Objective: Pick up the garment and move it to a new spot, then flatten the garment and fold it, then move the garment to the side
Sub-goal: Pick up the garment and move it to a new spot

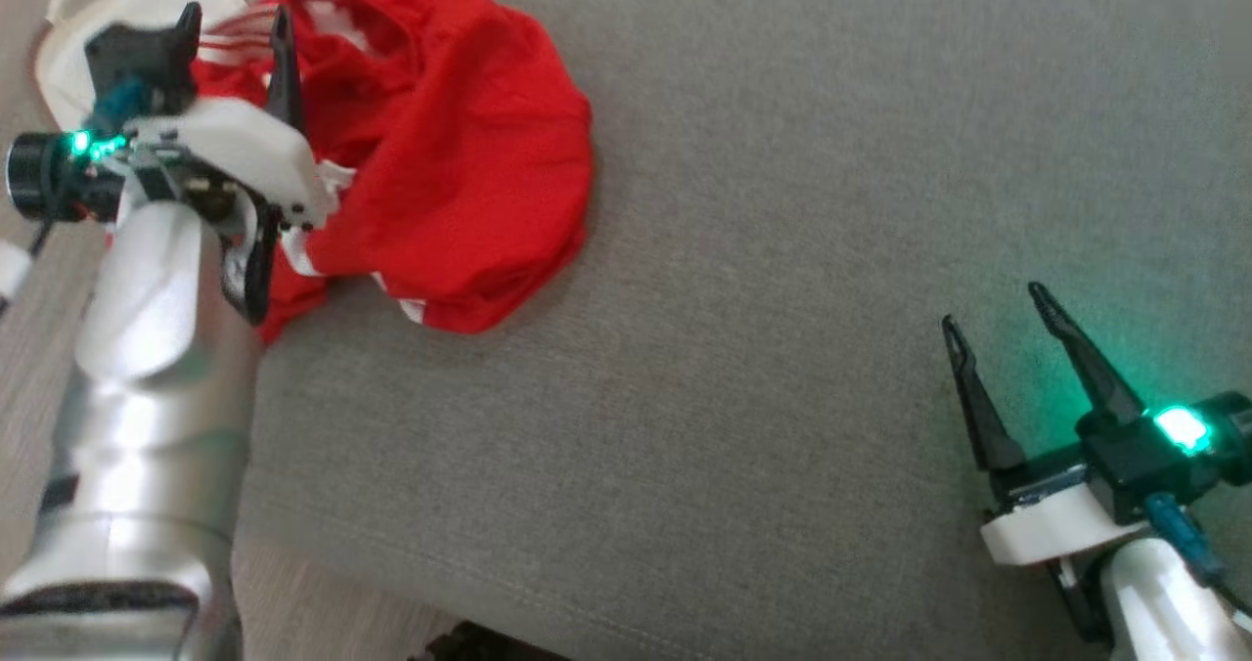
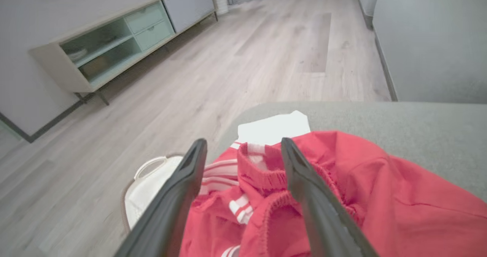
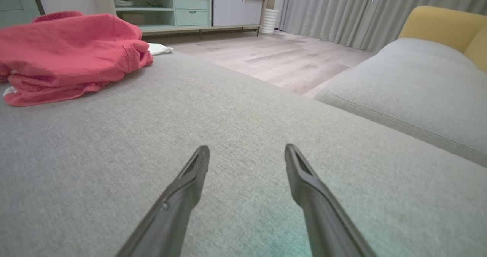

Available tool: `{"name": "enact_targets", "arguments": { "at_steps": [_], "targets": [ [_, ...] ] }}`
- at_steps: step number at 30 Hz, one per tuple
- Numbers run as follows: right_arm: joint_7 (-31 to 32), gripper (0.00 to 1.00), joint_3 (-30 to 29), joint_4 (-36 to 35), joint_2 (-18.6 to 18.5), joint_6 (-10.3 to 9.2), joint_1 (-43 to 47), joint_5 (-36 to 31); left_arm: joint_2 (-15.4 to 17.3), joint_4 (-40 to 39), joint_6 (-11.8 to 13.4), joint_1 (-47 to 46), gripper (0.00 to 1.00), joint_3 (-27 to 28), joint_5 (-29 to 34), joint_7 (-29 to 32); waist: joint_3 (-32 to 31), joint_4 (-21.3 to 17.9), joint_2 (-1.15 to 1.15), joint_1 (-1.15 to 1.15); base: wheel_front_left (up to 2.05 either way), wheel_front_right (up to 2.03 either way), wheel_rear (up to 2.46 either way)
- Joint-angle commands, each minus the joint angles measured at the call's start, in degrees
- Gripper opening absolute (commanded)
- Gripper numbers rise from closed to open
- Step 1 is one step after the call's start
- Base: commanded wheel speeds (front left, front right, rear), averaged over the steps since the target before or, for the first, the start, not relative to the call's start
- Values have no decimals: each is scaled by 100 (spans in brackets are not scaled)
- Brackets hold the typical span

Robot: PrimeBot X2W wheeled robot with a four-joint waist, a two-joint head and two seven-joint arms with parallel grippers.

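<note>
The garment [image 1: 460,153], red with white stripes, lies crumpled in a heap at the far left part of a grey cushion [image 1: 782,250], close to that cushion's left edge. Its elastic waistband is bunched and faces up in the left wrist view, and white stripes show along several folds. A white cloth [image 2: 274,127] lies flat on the cushion just beyond the garment, touching its far edge.

The left tool [image 1: 237,16] stands over the left side of the heap, its two dark fingers spread wide with nothing between them. In the left wrist view the waistband sits between and under the fingers; whether the tips touch the fabric cannot be told. Beside the cushion, on the pale wood floor [image 2: 247,59], sits a white container [image 2: 148,188] with a looped handle, partly behind the left finger.

The right tool [image 1: 992,307] is at the lower right of the head view, well apart from the garment, over bare cushion. Its fingers are also spread wide and hold nothing; a green light glows on its wrist.

Across the floor stands a low sideboard [image 3: 171,10] with open shelves and drawers. A second grey cushion [image 3: 411,82] with a yellow backrest [image 3: 437,21] lies to the right, and grey curtains [image 3: 323,10] hang behind.
</note>
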Motion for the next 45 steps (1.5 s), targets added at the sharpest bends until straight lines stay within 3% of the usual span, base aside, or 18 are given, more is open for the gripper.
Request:
{"name": "enact_targets", "arguments": {
  "at_steps": [1, 6, 14, 15, 16, 21, 29, 37, 45],
  "targets": [
    [-61, 100, 135, -235, -84, 39, -131, -25, 287, 32, -36, -253, 100, 187, -29, 81, 361, -214, 0, -2, 0, 0, 0],
    [-61, 100, 188, -315, -154, 39, -168, 6, 386, 962, -273, -624, 100, 243, -321, 277, 569, -456, 0, -2, 0, 0, 0],
    [-61, 100, 156, -310, -101, 39, -236, 34, 713, 1792, -309, -716, 100, 46, -198, 167, 590, -700, 0, -2, 0, 0, 0],
    [-61, 100, 159, -310, -89, 39, -253, 36, 768, 1835, -271, -732, 33, 11, -152, 54, 593, -721, 0, -2, 0, 0, 0],
    [-61, 100, 163, -304, -74, 39, -273, 38, 816, 1858, -220, -752, 0, -8, -121, -97, 584, -745, 0, -2, 0, 0, 0],
    [-61, 100, 210, -195, 107, 39, -327, 97, 1054, 1847, -34, -976, 0, -331, 234, -950, 330, -876, 0, -2, 0, 0, 0],
    [-61, 100, 333, -34, 543, 39, -393, 238, 1324, 1496, -117, -1580, 0, -988, 821, -1274, -472, -1430, 0, -2, 0, 0, 0],
    [-61, 100, 435, 107, 790, 39, -207, 446, 1375, 735, -339, -1891, 0, -1792, 1332, -1189, -1402, -2554, 0, -2, 0, 0, 0],
    [-61, 100, 505, 84, 807, 39, 1, 900, 1185, -209, -431, -1930, 0, -2604, 1073, -950, -1909, -3753, 0, -2, 0, 0, 0]
  ]
}}
